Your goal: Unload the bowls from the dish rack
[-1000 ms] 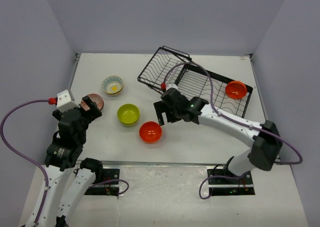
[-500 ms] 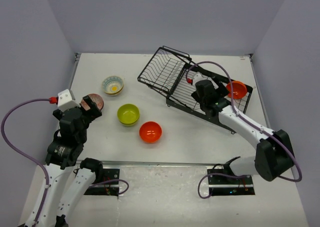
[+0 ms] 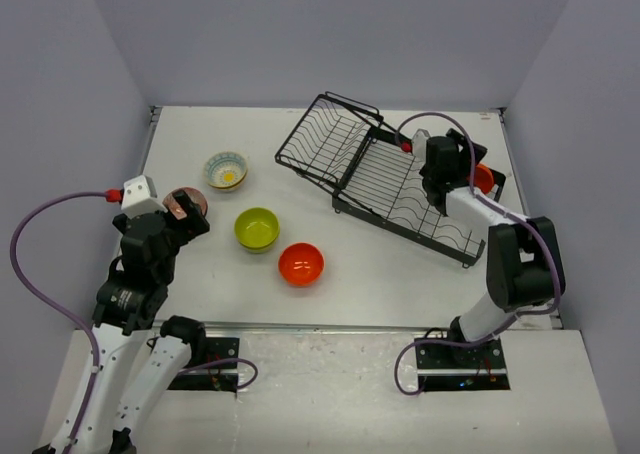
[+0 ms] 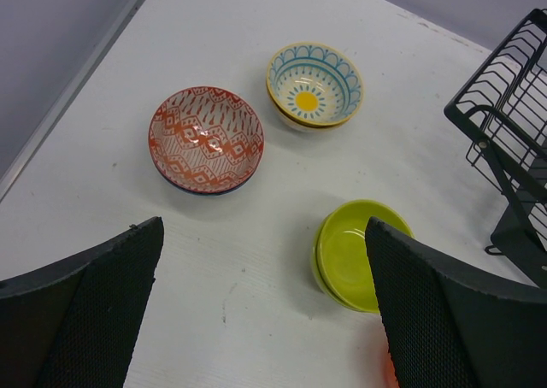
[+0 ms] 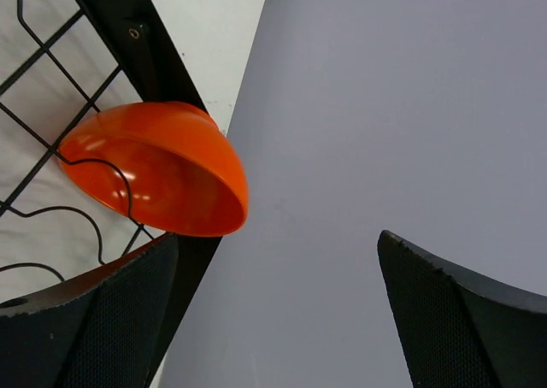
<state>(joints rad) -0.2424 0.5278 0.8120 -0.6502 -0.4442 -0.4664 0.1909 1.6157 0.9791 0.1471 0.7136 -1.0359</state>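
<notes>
1. Right wrist view: my right pincer point(image 5: 273, 320) is released, jaws wide, facing the orange bowl point(image 5: 154, 170) propped on edge at the dish rack point(image 5: 128, 29)'s end, placed to take its rim;
2. my left pincer point(image 4: 269, 320) hangs released above the tabletop point(image 4: 214, 260), near the red patterned bowl, out of the way.

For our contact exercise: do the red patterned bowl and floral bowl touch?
Apart: left wrist view shows table between red patterned bowl and floral bowl.

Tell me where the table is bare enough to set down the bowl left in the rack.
Bare table lies between the loose orange bowl and the rack, near side. Another strip runs behind the floral bowl. It is crowded around the green bowl.
</notes>
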